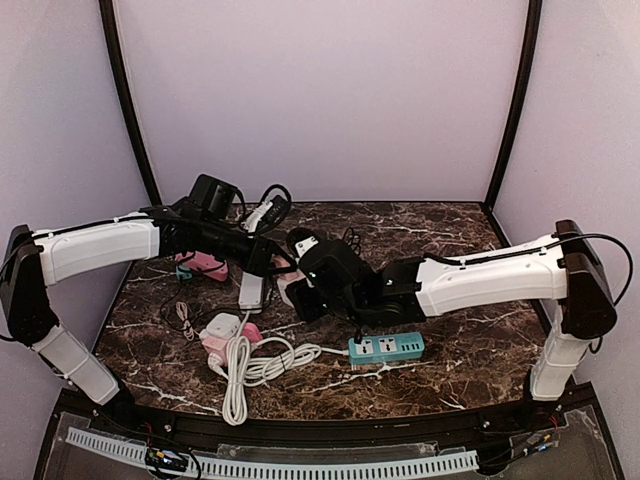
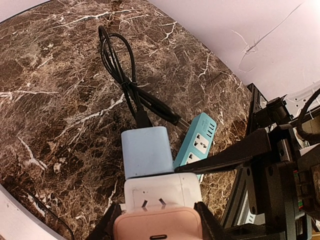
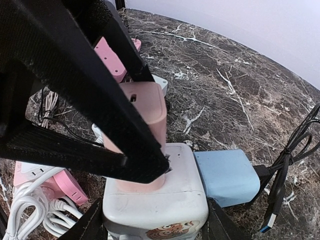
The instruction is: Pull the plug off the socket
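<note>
1. Now my left hand (image 2: 157, 231) is closed narrow on the pink plug (image 3: 142, 125), with one black finger flat against each of its sides.
2. The pink plug stands upright in the top face of the white socket cube (image 3: 155, 197). It is fully seated, and no gap shows between the two.
3. My right hand (image 3: 155, 227) is about half wide and holds that cube, a finger against each of two opposite sides, below the plug.
4. Seen from above, both hands meet near the middle of the counter (image 2: 50, 100), my left arm reaching in from the left and my right from the right.
5. A light blue adapter (image 2: 146, 150) is plugged into a side face of the cube. A black cable (image 2: 122, 75) leads out of it and loops away across the counter.
6. A teal power strip (image 1: 386, 347) lies flat just beside my right forearm, toward the near edge.
7. A pink power strip (image 3: 60, 184) and a coiled white cable (image 1: 240, 365) lie together on the near left part of the counter.
8. The cube hangs well above the counter.
</note>
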Controlling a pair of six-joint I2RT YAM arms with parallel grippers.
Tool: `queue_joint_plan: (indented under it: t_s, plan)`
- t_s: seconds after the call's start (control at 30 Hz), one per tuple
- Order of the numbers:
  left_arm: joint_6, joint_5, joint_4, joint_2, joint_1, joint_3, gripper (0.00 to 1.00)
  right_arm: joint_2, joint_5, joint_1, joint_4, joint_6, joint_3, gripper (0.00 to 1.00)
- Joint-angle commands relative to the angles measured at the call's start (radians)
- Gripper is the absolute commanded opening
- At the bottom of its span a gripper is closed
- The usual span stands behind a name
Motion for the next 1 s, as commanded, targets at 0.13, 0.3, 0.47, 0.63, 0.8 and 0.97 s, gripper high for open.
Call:
queue_joint_plan:
  t_s: [0.13, 0.3, 0.47, 0.63, 0.8, 0.97]
  plan:
    - [0.040, -0.032, -0.030, -0.043, -0.010, 0.011, 0.16, 0.036, 0.076, -0.019, -0.097, 0.057, 0.058, 0.00]
    - [0.037, -0.014, -0.032, -0.042, -0.010, 0.014, 0.16, 0.020, 0.078, -0.019, -0.086, 0.055, 0.043, 0.00]
    - [0.033, 0.018, -0.039, -0.023, -0.009, 0.022, 0.16, -0.030, 0.030, -0.017, 0.029, 0.017, -0.039, 0.00]
    - [0.024, 0.041, -0.055, 0.006, -0.007, 0.038, 0.15, -0.075, 0.013, -0.012, 0.103, -0.016, -0.087, 0.00]
    - [0.014, 0.050, -0.060, 0.017, 0.001, 0.043, 0.15, -0.120, -0.017, 0.000, 0.218, -0.075, -0.141, 0.00]
    - [0.001, 0.049, -0.065, 0.030, 0.016, 0.046, 0.15, -0.129, -0.014, 0.015, 0.246, -0.100, -0.152, 0.00]
